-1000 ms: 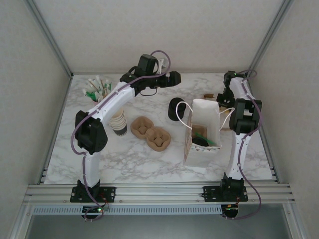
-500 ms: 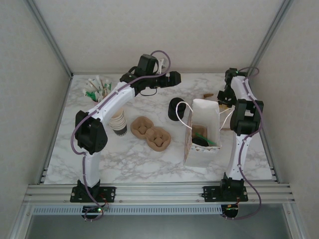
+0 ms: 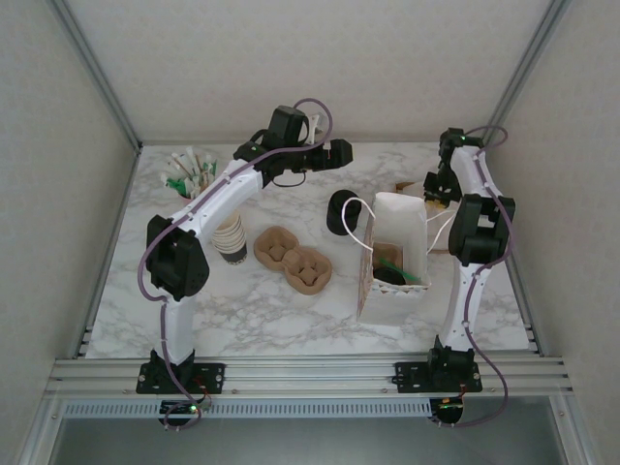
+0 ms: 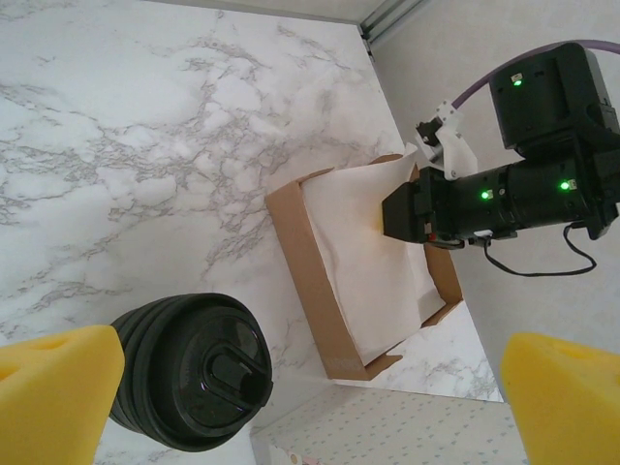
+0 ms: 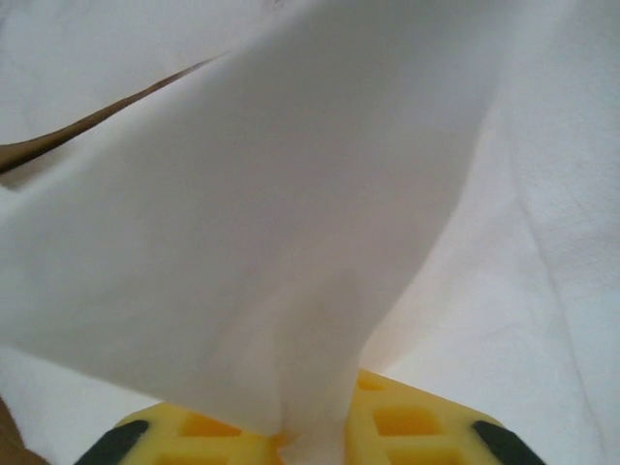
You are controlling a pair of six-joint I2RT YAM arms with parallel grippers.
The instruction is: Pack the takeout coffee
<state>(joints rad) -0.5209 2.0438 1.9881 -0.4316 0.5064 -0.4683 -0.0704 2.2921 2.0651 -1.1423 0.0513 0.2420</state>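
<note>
The takeout coffee (image 3: 389, 276) shows as a black round lid low inside the white paper bag (image 3: 397, 218). My right gripper (image 3: 433, 186) hangs over the brown napkin box (image 4: 308, 254) at the back right. Its yellow pads (image 5: 407, 431) are shut on a white napkin (image 5: 291, 242) that rises from the stack. My left gripper (image 3: 337, 153) is high over the back middle of the table, open, with its yellow fingertips (image 4: 53, 397) wide apart and nothing between them. The right gripper (image 4: 412, 208) also appears from the left wrist view, above the napkins.
A squat all-black ribbed cylinder (image 3: 342, 211) (image 4: 189, 371) stands left of the bag. A brown cup carrier (image 3: 295, 257), a stack of lidless paper cups (image 3: 231, 237) and a holder of sachets (image 3: 189, 172) sit on the left half. Grey frame rails bound the marble table (image 3: 242, 310).
My right gripper has closed onto a napkin and shifted slightly back over the box. The left arm has stayed where it was, open.
</note>
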